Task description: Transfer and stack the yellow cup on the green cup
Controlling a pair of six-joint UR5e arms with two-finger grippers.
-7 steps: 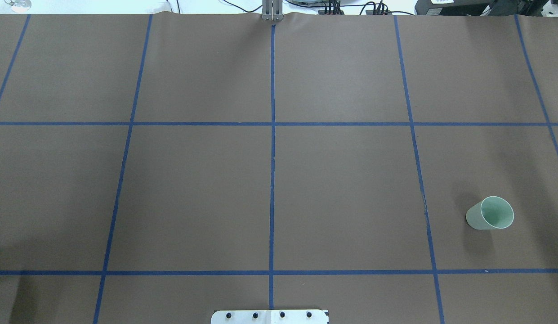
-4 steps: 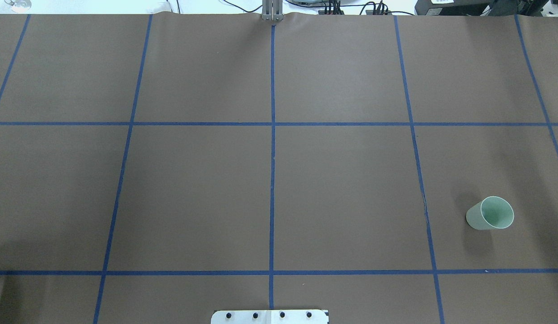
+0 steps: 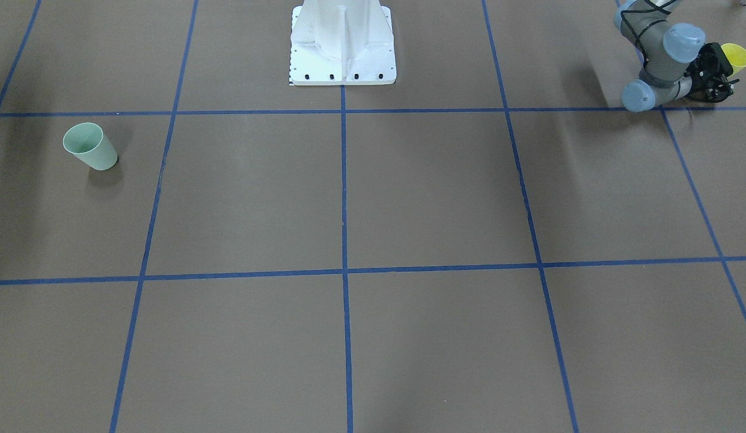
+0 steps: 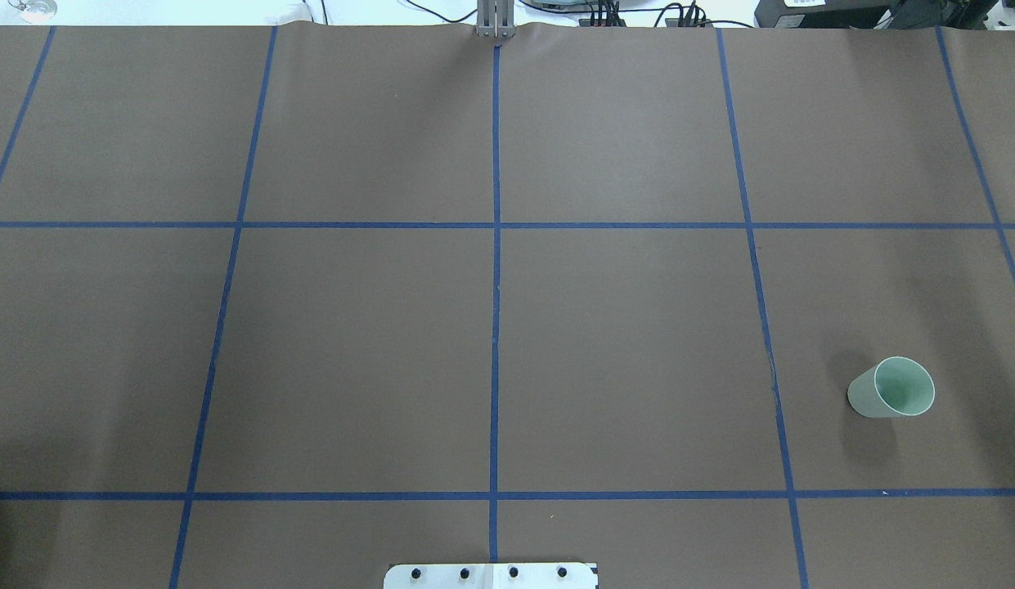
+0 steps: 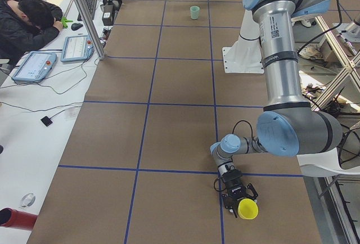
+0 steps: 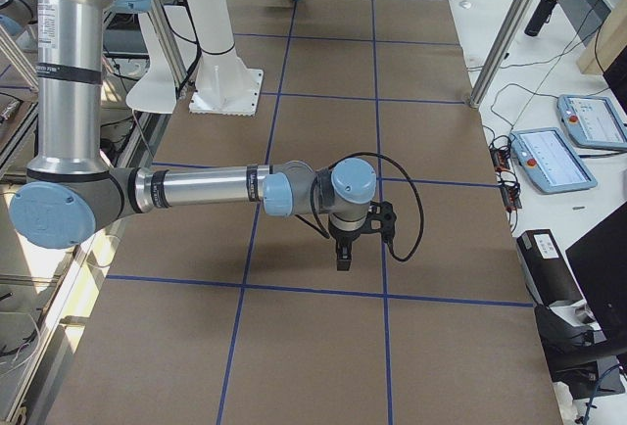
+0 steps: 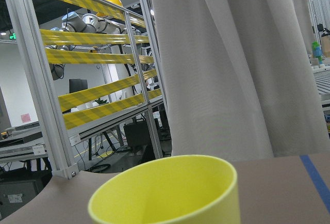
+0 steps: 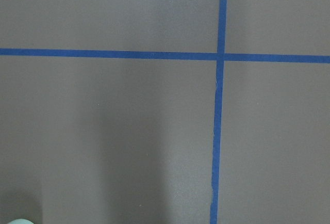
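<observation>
Yellow cup (image 5: 247,209) at the left gripper (image 5: 241,200) — wrist level, low over table (image 5: 169,86)

The yellow cup (image 5: 247,209): small bright yellow tapered tumbler, plain, no handle, wider rim. Upright, mouth up, nothing visible inside. It's far out at the left end of the bench (image 4: 352,352), close to the corner on the robot's side. Base is hidden, so can't tell if it rests on the surface. The green cup (image 4: 891,388): same shape and size, pale mint green, upright, mouth up, empty. Stands free near the right end, closer to the robot-side edge than the far edge. The two cups are well apart, at opposite ends.
</observation>
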